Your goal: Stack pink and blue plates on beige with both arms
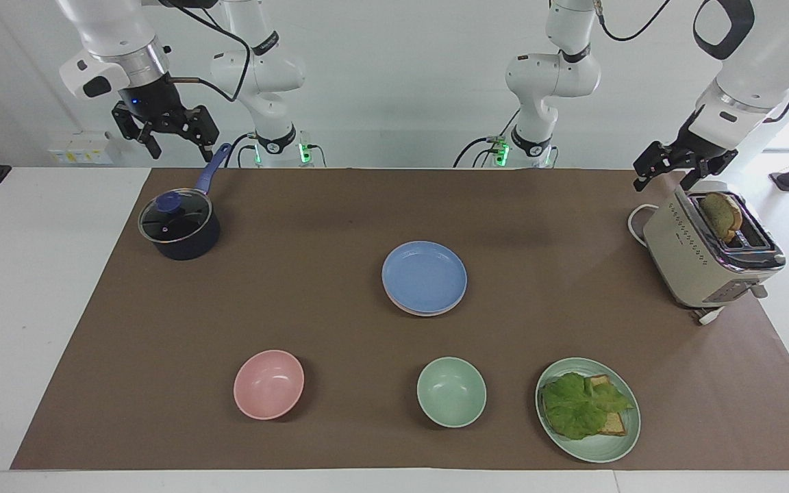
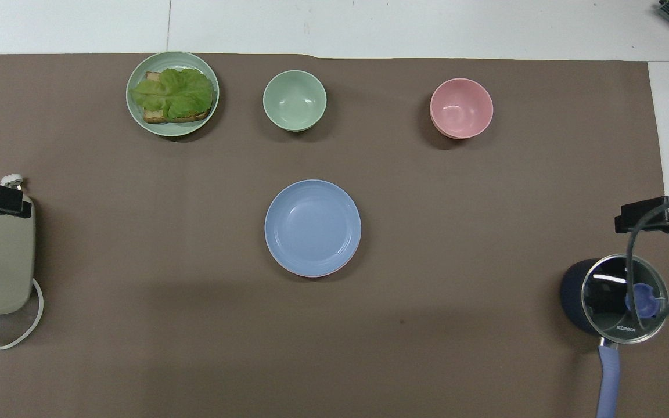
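At the robots' edge of the brown mat (image 1: 298, 287), the right gripper (image 1: 174, 139) hangs spread above the saucepan (image 1: 180, 226) and the left gripper (image 1: 668, 174) spread over the toaster (image 1: 706, 253), while mid-mat the blue plate (image 1: 424, 276) tops the pink plate (image 1: 414, 311), bare mat all round.

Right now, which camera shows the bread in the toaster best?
The facing view. There the bread stands up out of the slot of the toaster, seen from the side. The overhead view shows only part of the toaster's side at the picture's edge, with no bread in sight.
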Robot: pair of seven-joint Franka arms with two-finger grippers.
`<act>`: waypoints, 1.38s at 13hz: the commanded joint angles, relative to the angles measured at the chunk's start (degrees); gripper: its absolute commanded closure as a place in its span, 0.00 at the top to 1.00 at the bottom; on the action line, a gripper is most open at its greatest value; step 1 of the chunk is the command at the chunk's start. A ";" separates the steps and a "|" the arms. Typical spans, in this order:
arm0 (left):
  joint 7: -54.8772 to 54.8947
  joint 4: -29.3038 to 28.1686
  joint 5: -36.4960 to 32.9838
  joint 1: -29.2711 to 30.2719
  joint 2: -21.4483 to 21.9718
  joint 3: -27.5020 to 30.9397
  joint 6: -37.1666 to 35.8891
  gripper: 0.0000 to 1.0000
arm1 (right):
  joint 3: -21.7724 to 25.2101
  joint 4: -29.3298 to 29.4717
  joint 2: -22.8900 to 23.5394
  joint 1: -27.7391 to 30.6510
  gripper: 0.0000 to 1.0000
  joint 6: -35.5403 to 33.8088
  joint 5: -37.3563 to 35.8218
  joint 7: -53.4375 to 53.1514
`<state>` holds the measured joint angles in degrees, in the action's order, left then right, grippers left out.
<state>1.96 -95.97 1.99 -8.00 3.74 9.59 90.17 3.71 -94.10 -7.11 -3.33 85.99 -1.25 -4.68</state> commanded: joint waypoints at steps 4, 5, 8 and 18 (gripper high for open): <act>0.15 -1.32 -1.02 0.17 1.18 -0.18 0.44 1.00 | -0.46 -2.06 -1.68 0.42 1.00 0.84 -0.51 1.69; 0.15 -1.32 -1.02 0.17 1.18 -0.18 0.44 1.00 | -0.46 -2.06 -1.68 0.51 1.00 0.84 -0.51 1.69; 0.15 -1.32 -1.02 0.17 1.18 -0.18 0.44 1.00 | -0.46 -1.88 -1.59 0.51 1.00 0.67 -0.51 1.69; 0.15 -1.23 -1.02 0.17 1.18 -0.18 0.44 1.00 | -0.28 3.75 2.19 1.04 1.00 -2.49 0.28 0.81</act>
<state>1.96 -95.98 1.99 -8.00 3.74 9.59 90.17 3.74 -91.49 -5.44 -3.12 84.32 -1.25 -4.32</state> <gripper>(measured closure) 0.000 0.000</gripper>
